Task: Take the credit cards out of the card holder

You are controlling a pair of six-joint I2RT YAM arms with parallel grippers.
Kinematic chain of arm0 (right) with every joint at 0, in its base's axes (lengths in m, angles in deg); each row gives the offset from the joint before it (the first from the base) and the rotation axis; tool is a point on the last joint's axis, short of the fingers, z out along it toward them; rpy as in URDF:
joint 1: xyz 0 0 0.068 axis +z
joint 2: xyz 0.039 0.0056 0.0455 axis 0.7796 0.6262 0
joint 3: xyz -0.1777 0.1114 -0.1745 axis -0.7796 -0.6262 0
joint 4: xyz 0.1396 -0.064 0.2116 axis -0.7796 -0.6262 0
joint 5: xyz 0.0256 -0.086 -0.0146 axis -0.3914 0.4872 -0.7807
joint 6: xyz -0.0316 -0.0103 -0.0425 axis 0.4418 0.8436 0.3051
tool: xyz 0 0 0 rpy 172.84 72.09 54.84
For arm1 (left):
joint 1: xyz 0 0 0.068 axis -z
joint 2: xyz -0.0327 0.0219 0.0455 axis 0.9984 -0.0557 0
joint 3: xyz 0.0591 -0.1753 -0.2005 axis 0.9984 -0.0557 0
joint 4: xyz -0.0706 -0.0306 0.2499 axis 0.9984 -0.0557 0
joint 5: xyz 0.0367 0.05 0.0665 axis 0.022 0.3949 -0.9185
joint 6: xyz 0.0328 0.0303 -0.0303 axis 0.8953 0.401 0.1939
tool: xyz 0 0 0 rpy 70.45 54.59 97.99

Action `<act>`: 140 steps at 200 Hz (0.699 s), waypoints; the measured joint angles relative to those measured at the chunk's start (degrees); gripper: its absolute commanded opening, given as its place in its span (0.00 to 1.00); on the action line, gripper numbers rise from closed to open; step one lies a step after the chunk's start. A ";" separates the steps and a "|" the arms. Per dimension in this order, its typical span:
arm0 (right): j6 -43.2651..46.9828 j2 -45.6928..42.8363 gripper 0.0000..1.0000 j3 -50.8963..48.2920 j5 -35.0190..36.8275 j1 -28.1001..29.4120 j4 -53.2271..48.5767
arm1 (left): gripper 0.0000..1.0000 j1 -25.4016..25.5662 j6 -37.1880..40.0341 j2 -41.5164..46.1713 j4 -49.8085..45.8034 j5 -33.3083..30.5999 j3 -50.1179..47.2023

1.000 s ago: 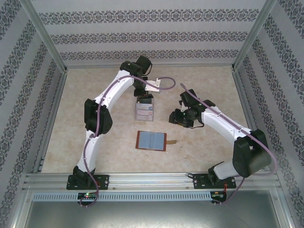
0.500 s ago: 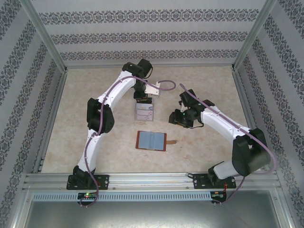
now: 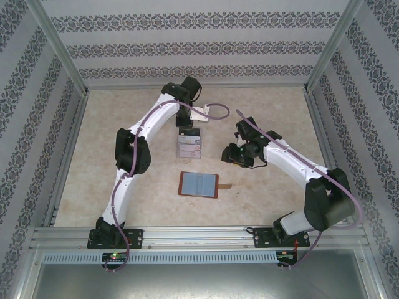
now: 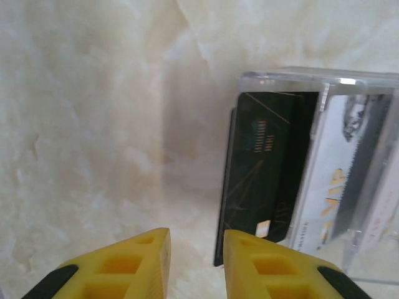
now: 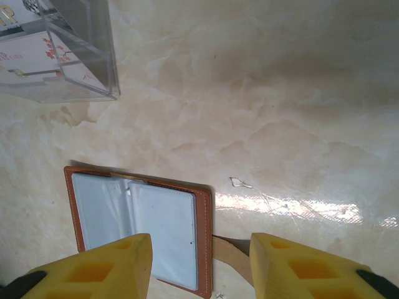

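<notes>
On the pale marbled surface [image 3: 124,156] the card holder [image 3: 199,184] lies open and flat near the right gripper [image 5: 201,249], its jaws spread and empty, while the credit cards [image 4: 262,168], one dark, stand seemingly inside a clear tray [image 4: 312,78] just ahead of the left gripper [image 4: 196,243], its jaws slightly parted, pinching nothing.

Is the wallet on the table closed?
No, the wallet lies opened flat on the table, with its pale inside facing up.
</notes>
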 measured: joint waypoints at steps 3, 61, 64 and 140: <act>0.02 0.02 0.47 0.00 0.00 0.00 -0.02 | 0.36 0.00 -0.15 0.11 0.37 -0.13 -0.09; 4.66 1.92 0.92 1.16 6.14 -2.40 -0.28 | 1.00 -0.07 -7.80 14.08 16.39 -2.71 -24.44; 4.46 1.99 0.95 1.22 6.73 -2.71 -0.26 | 1.00 -0.07 -8.00 15.06 17.49 -2.78 -26.08; 16.37 4.28 0.98 2.51 17.20 -11.02 1.11 | 1.00 -3.82 -26.12 33.53 42.56 -8.41 -57.70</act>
